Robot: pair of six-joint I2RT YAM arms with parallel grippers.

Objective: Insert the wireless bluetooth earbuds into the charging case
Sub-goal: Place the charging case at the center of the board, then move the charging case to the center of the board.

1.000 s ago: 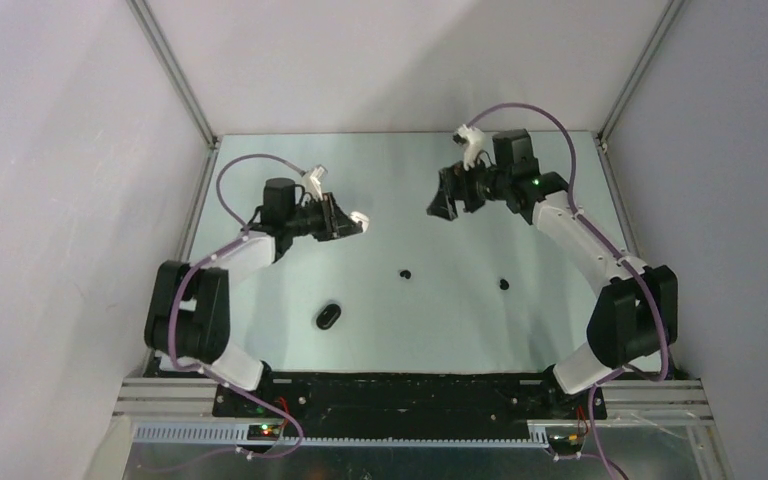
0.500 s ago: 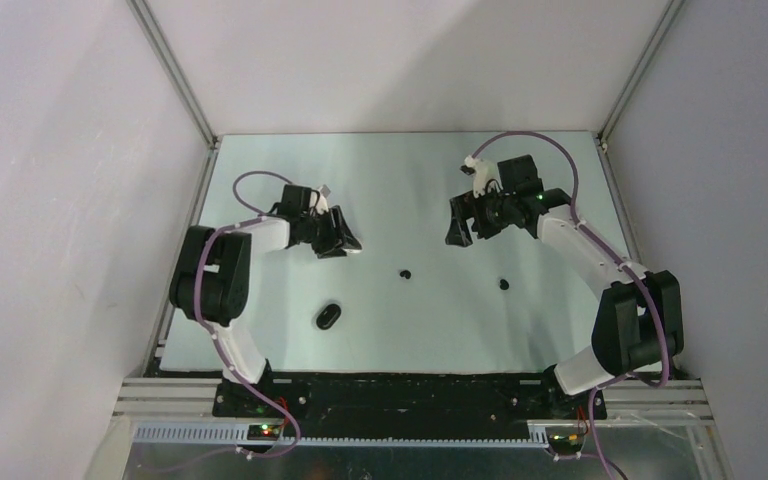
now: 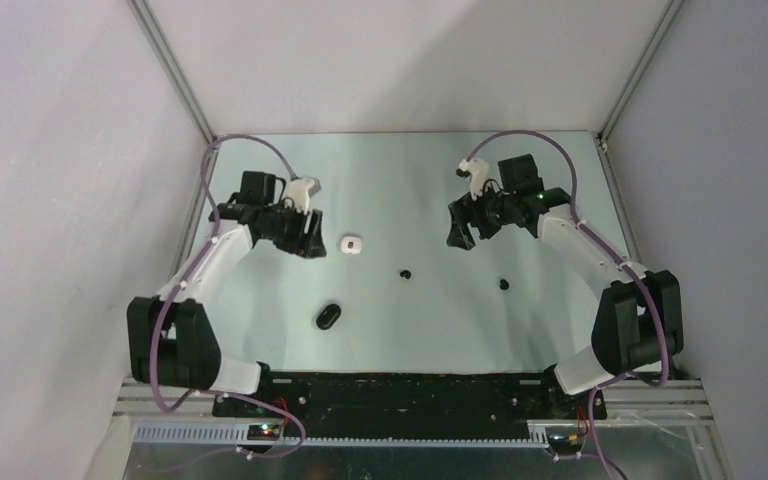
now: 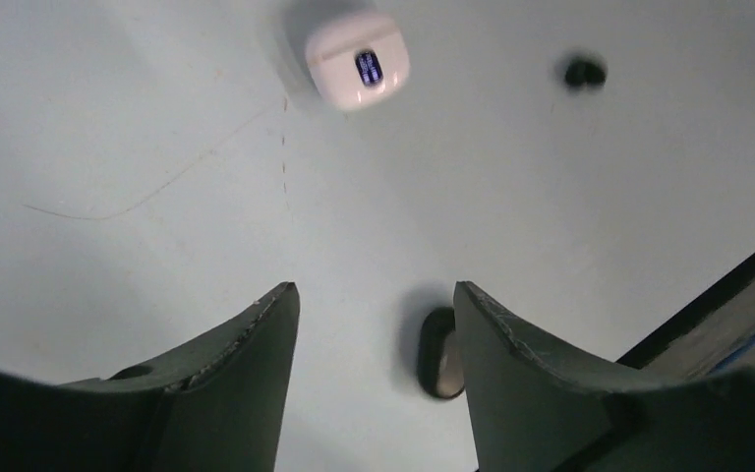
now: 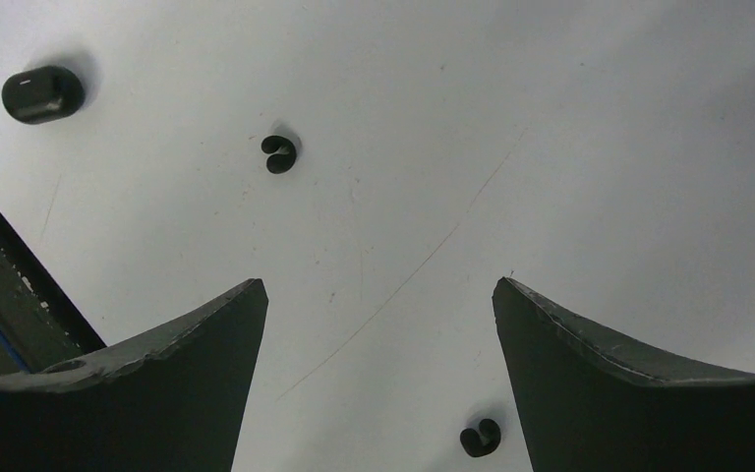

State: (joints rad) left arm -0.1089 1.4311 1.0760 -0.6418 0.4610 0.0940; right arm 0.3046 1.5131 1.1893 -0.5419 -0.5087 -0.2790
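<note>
Two black earbuds lie on the table, one (image 3: 406, 273) near the middle and one (image 3: 504, 284) further right; the right wrist view shows both (image 5: 278, 153) (image 5: 480, 438). A white charging case (image 3: 351, 244) rests flat, shut, with a small dark mark on top (image 4: 358, 61). A black case (image 3: 327, 316) lies nearer the arms, partly behind a finger in the left wrist view (image 4: 439, 352). My left gripper (image 3: 311, 244) (image 4: 374, 290) stands open and empty just left of the white case. My right gripper (image 3: 457, 234) (image 5: 377, 282) hangs open and empty behind the earbuds.
Grey walls close in the table on the left, back and right. The dark rail (image 3: 400, 385) carrying both arm bases runs along the near edge. The black case also shows at the top left of the right wrist view (image 5: 41, 93).
My left gripper lowered the white case to the table, opened, and drew back to the left, leaving the case lying there. The right gripper shifted slightly nearer and lower.
</note>
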